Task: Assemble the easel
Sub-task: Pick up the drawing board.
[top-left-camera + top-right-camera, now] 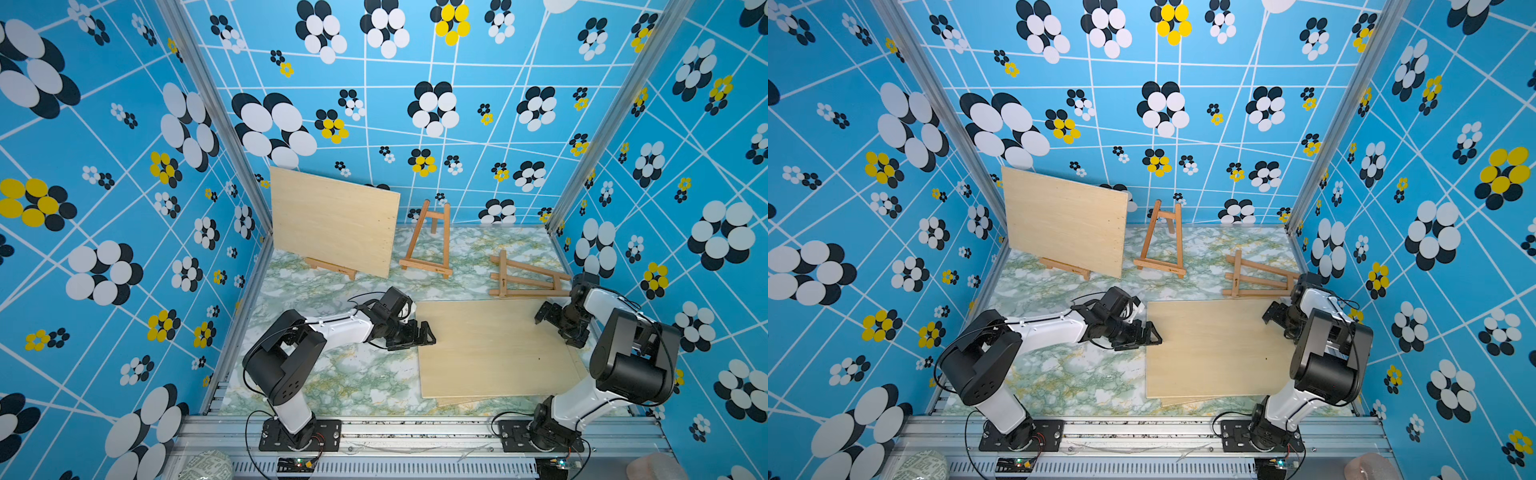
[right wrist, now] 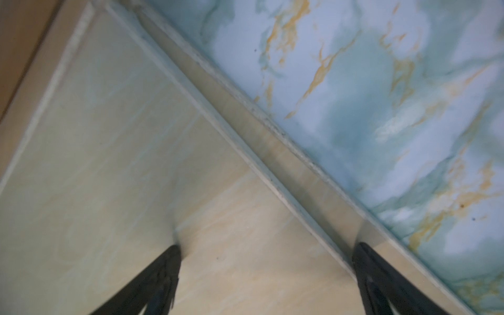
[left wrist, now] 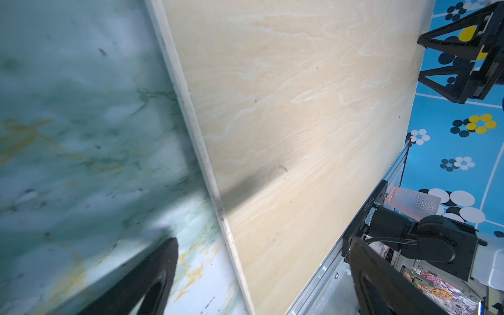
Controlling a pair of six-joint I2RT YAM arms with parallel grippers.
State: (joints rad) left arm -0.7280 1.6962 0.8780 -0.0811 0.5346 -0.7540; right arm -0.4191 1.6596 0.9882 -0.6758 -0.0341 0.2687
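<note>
OK, readable text first: almost none. Each easel's ledge bar carries a small dark stamp (image 1: 439,270), too small to read in both top views. The left wrist view catches a printed label (image 3: 371,203) of digits on a black mount, rotated and not legible enough to quote.

Task parts, both top views:
- empty easel (image 1: 430,243) stands upright centre-back
- loaded easel (image 1: 331,269) sits left of it, carrying a leaning board (image 1: 332,220)
- folded easel (image 1: 528,279) lies flat, right-back
- flat board (image 1: 494,349) lies on the marble table (image 1: 332,374), right of centre, with a lower board (image 1: 457,401) peeking out under its near edge

Left gripper (image 1: 428,334) is at the flat board's left edge, fingers spread wide, clamping nothing. Right gripper (image 1: 542,312) is over the board's far right corner, also spread wide, nothing held.

View differences:
- The right wrist view shows the two stacked boards offset. One of the fingers (image 2: 163,272) is over the top board, the other is at the lower board's exposed strip. In the top views the arm hides that.
- The left wrist view has one finger over the table and the other over the board, with the board edge between. Can't tell if there is contact.
- The left wrist view also sees the right gripper head-on and a pink dimpled cup (image 3: 411,203) beyond the rail. In the top views the cup is only a pink sliver at lower right.
- The easels appear only in the top views, except for a bit of the folded one in the right wrist view's upper left corner.
</note>
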